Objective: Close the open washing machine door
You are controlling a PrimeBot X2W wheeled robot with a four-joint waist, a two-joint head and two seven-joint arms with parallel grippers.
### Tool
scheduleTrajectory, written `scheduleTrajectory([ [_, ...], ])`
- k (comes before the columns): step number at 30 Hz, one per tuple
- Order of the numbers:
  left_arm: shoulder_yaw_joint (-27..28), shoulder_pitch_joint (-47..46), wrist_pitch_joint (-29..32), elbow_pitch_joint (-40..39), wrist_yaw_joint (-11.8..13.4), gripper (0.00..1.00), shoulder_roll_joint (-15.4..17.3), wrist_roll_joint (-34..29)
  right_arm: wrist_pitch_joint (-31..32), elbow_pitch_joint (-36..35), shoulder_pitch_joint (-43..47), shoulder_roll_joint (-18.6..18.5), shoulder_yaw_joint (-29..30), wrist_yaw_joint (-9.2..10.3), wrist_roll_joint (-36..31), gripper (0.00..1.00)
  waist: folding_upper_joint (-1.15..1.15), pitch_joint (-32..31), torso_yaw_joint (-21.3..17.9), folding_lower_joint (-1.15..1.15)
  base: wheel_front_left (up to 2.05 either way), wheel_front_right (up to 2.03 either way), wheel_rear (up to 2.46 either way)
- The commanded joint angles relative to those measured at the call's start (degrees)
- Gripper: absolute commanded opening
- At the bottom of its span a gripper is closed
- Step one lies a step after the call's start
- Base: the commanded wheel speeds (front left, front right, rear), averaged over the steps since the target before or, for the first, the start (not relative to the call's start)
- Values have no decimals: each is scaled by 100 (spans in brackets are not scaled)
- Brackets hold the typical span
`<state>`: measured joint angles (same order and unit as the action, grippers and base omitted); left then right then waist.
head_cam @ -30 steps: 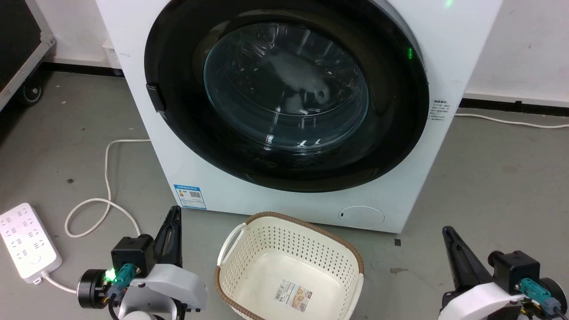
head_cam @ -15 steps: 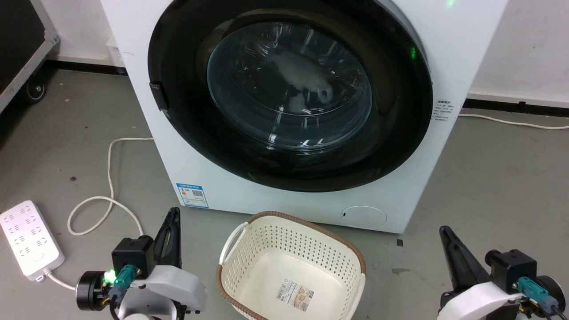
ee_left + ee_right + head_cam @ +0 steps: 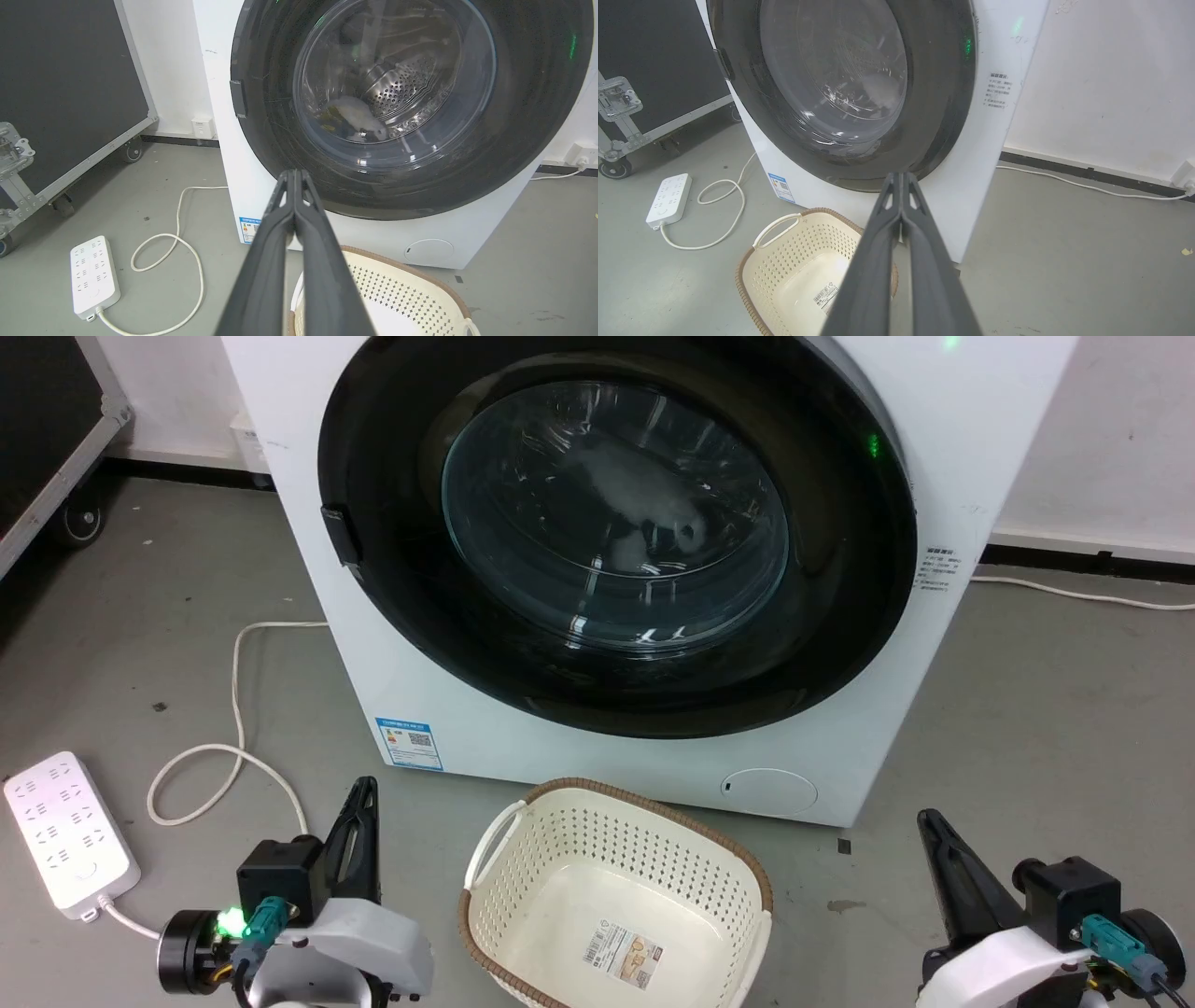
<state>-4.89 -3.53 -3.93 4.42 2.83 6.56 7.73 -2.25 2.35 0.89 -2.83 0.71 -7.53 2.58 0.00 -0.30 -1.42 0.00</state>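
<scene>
The white washing machine [image 3: 579, 747] stands ahead of me with a blue sticker [image 3: 409, 743] at its lower left. Its round glossy black door [image 3: 373, 457] lies flat against the front, with a latch tab [image 3: 340, 534] on its left rim. Through the glass window [image 3: 616, 513] I see the steel drum [image 3: 402, 88] and something pale inside. My left gripper [image 3: 365, 786] is shut and empty, low on the left above the floor. My right gripper [image 3: 924, 818] is shut and empty, low on the right. Both fingertip pairs [image 3: 294, 173] [image 3: 901, 175] point at the door's lower rim from a distance.
A cream perforated basket [image 3: 485, 859] sits on the floor in front of the machine, between my grippers. A white power strip [image 3: 70, 840] and its looped cord [image 3: 233, 747] lie at the left. A black wheeled case [image 3: 70, 93] stands at the far left.
The whole head view has drifted slightly, so the machine shows a little further right: the camera moved. Both grippers stay shut; the left sits slightly lower in the picture, the right slightly further left.
</scene>
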Motion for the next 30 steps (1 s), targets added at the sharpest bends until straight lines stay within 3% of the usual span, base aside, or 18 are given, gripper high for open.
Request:
scheduleTrajectory([
  [1,47,90,38,-62,-44,0,-34,-86,27,-57,-57,-3,-11,3,-44,0,0,2,7,0,0,0,0],
  [30,355,273,285,-326,-210,0,-267,-564,164,-181,-79,-4,-53,4,-193,0,0,22,101,0,0,0,0],
])
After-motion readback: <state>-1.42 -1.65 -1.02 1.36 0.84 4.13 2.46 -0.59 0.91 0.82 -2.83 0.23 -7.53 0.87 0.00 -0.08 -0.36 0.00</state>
